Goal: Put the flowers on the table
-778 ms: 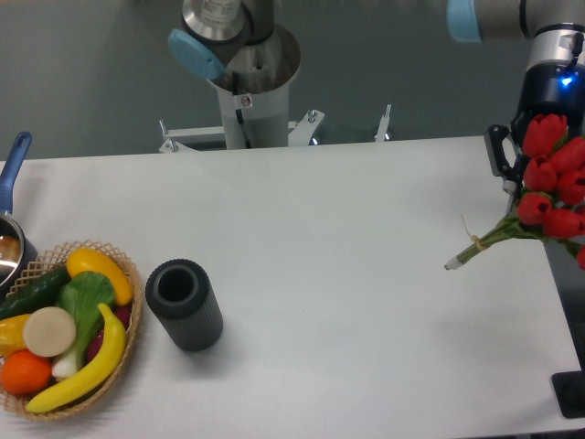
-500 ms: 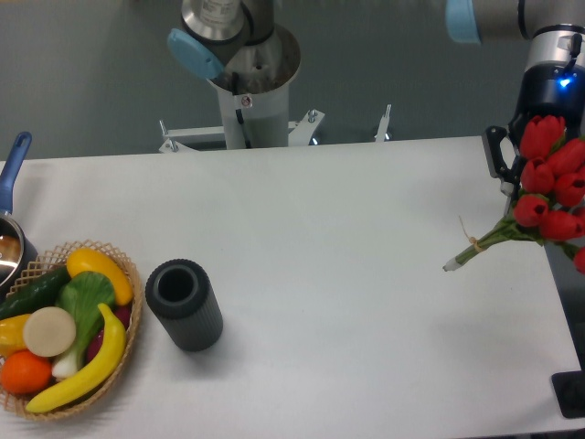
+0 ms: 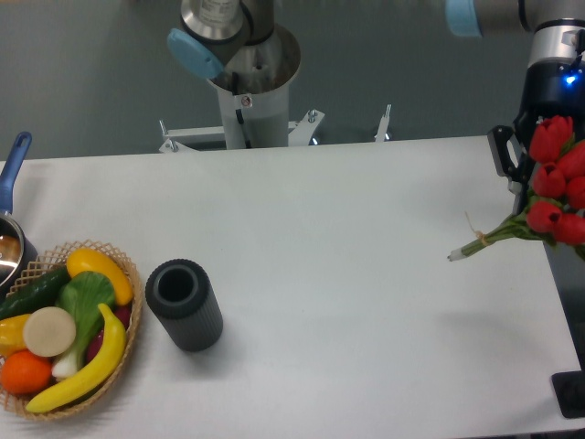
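We have the flowers (image 3: 548, 197) up off the table (image 3: 366, 274) at its 3 o'clock edge, and they've drifted slightly toward 3 o'clock since a moment ago, stem tips trailing toward 9. Our gripper (image 3: 539, 137) sits behind the blooms, its fingers partly hidden, so we cannot tell its width. The cup (image 3: 184, 304) and basket (image 3: 78, 329) haven't moved.

The white table (image 3: 347, 274) carries a dark ribbed cylinder (image 3: 184, 305) standing open end up toward its left side. Just left of it sits a wicker basket (image 3: 128, 343) of fruit and vegetables, and a blue-handled pot (image 3: 9, 233) rests at the left edge.
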